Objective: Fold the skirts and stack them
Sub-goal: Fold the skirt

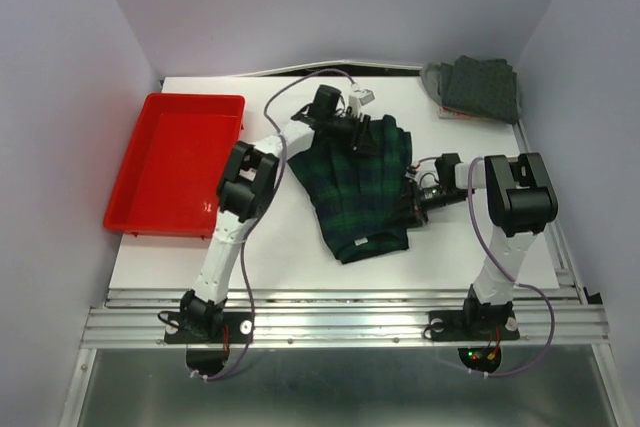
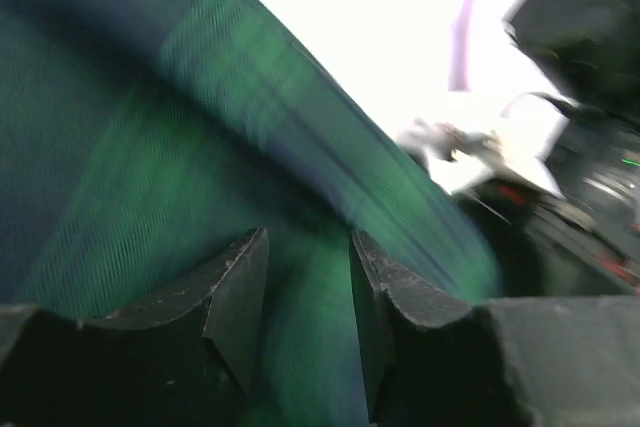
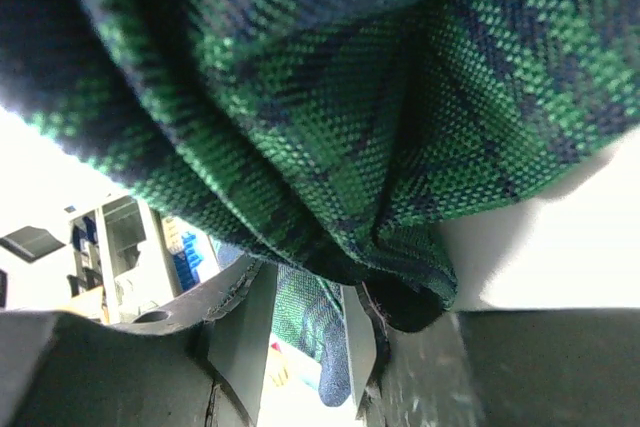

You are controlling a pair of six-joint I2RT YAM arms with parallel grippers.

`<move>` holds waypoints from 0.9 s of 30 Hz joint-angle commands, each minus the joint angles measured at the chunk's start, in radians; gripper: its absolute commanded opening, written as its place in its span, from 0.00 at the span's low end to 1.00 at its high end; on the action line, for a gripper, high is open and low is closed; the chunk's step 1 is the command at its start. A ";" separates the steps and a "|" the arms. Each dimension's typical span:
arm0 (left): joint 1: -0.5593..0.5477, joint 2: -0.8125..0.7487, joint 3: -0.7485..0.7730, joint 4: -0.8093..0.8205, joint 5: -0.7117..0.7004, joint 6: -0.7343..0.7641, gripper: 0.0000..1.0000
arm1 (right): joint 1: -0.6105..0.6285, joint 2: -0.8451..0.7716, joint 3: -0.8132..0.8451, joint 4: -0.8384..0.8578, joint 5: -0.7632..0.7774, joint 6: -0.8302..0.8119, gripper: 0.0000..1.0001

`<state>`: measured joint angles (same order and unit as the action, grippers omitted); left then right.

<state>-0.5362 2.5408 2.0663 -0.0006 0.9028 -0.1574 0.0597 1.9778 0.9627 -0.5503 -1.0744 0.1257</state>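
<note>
The left jaws are partly open, with the plaid skirt (image 2: 150,197) beyond them and nothing pinched in the gap between them; the left wrist view is blurred, and dark green and navy cloth fills most of it. The right jaws are also partly open, at a bunched fold of the same plaid skirt (image 3: 330,97), whose weave of green and navy squares hangs over them and drops down through the gap. From above, the plaid skirt (image 1: 355,187) lies in the middle of the white counter (image 1: 280,247), spread from the far side toward the near edge, with a small white label (image 1: 358,241) close to its near end. The left arm (image 1: 235,207) reaches from the near edge to the far end of the skirt, and the right arm (image 1: 515,197) bends inward to the skirt's right edge. In the far right corner of the counter sits the dotted charcoal skirt (image 1: 480,87), folded flat, with the edge of a paler grey skirt (image 1: 433,82) showing at its left side, well apart from the plaid one. A red tray (image 1: 175,162) rests along the left edge of the counter, just beside the left arm's elbow.
</note>
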 commanded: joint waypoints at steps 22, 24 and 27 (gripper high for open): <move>-0.091 -0.593 -1.163 0.961 0.195 -0.694 0.27 | 0.017 0.116 -0.059 0.154 0.040 0.155 0.26; -0.105 -0.561 -1.186 0.959 0.234 -0.659 0.25 | 0.017 0.119 -0.062 0.170 0.042 0.187 0.26; -0.114 -0.521 -1.184 0.720 0.234 -0.461 0.21 | 0.008 0.124 -0.056 0.187 0.031 0.209 0.26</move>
<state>-0.6285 2.0068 0.8867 0.8192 1.0847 -0.7696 0.0658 2.0243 0.9279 -0.3172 -1.1847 0.1951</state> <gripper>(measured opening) 0.237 0.261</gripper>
